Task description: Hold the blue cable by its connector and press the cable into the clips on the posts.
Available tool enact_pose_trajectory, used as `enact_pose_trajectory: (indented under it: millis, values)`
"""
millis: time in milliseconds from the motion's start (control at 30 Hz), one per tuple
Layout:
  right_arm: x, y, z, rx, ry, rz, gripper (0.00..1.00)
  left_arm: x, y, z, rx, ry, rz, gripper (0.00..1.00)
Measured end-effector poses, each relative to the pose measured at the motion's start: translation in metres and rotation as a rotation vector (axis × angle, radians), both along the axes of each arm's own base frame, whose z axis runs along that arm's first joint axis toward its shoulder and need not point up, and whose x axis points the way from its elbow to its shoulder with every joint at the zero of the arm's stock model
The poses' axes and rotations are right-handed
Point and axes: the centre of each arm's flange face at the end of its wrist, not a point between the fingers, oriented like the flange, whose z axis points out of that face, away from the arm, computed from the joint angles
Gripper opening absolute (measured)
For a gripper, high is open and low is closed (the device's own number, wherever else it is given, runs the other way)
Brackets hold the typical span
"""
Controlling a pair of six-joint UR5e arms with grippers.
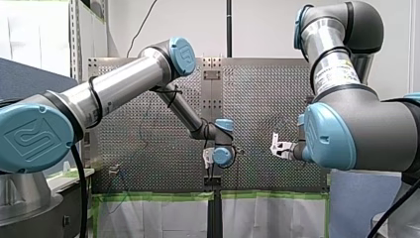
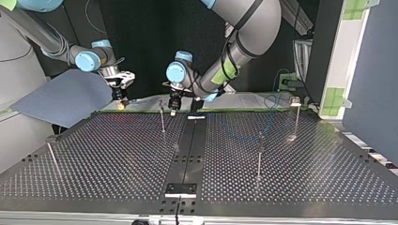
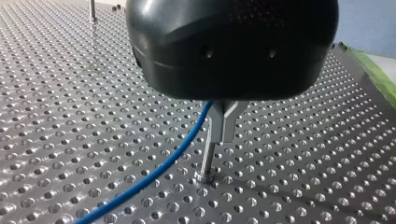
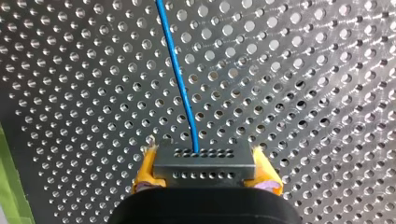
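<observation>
**Status.** The connector grasp is complete. My right end effector [image 4: 205, 171] is closed on the connector [image 4: 204, 161], with a yellow pad [image 4: 145, 169] bearing on each end. The blue cable [image 4: 180, 79] exits the connector's forward face and runs on above the tabletop [image 4: 303, 70].

**Clip insertion.** Judged to be at an early stage. In the left wrist view the cable rises, just in front of a post, to the closed pale fingertips of my left end effector [image 2: 173, 105]. Its black housing hides the contact point, so it cannot be told whether the cable is seated. The other posts [image 2: 259, 157] probably remain to be threaded, but the cable is too faint in the top view to confirm this.

**Materials**
- Connector: dark grey rectangular block, matte, with two rows of small holes.
- Cable: thin, smooth-jacketed and flexible, hanging in a gentle arc.
- Posts: slender metal rods. The pale Y shape by one is my left end effector's closed fingertips.
- Tabletop: reflective metal plate with a regular grid of perforations
</observation>
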Motion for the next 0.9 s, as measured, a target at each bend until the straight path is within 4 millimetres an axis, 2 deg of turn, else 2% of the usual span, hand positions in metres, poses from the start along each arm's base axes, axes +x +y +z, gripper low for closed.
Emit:
enact_pose_trajectory:
  millis: [267, 500, 733, 900]
  values:
    - [-0.003, -0.008, 0.004, -0.017, -0.005, -0.017, 0.0, 0.007, 0.002, 0.003, -0.013, -0.003, -0.006, 0.0]
    - [-0.004, -0.022, 0.012, -0.043, -0.01, -0.037, 0.0, 0.022, 0.003, 0.015, -0.03, -0.023, 0.003, 0.0]
    - [-0.003, -0.032, 0.003, -0.036, -0.007, -0.039, 0.0, 0.03, 0.008, 0.017, -0.032, -0.026, 0.015, 0.0]
    - [-0.004, -0.043, 0.006, -0.047, -0.006, -0.05, 0.0, 0.036, 0.015, 0.017, -0.03, -0.025, 0.027, 0.0]
